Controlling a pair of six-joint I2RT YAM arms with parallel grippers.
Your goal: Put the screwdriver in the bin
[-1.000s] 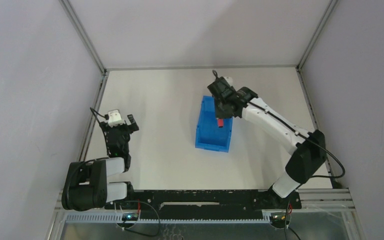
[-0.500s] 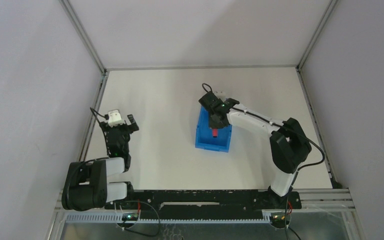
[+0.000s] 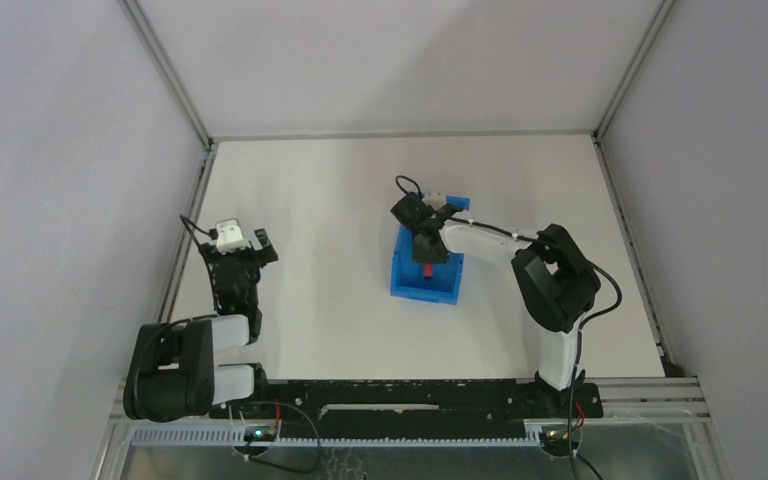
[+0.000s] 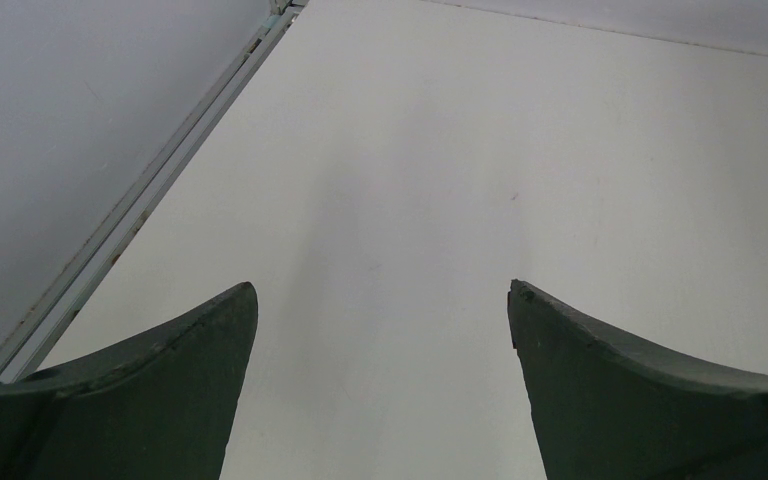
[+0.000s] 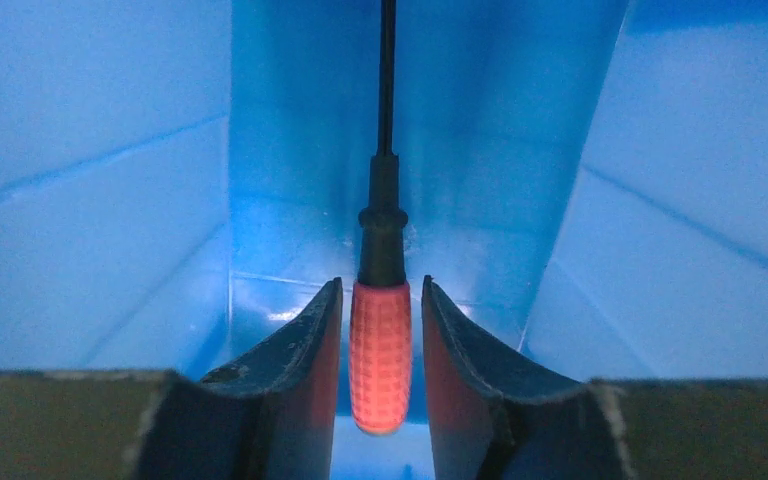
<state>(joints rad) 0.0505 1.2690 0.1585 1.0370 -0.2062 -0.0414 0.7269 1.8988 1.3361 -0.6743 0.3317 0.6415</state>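
The blue bin (image 3: 402, 275) stands on the white table at mid-right. My right gripper (image 3: 425, 250) reaches down into it from the far end. In the right wrist view the bin's walls (image 5: 90, 200) fill the frame. The screwdriver (image 5: 380, 350), with a red-pink handle and thin dark shaft, lies inside, pointing away between my right gripper's (image 5: 381, 290) fingers. A thin gap shows on each side of the handle, so the jaws are slightly open. The handle also shows in the top view (image 3: 427, 268). My left gripper (image 3: 245, 242) is open and empty at the table's left side.
The left wrist view shows bare white table between my left gripper's fingers (image 4: 180, 380) and a metal frame rail (image 4: 150, 190) along the left wall. Grey enclosure walls surround the table.
My right arm has folded in and moved left, carrying the screwdriver from above the bin's far end down inside it. The left arm has not moved.
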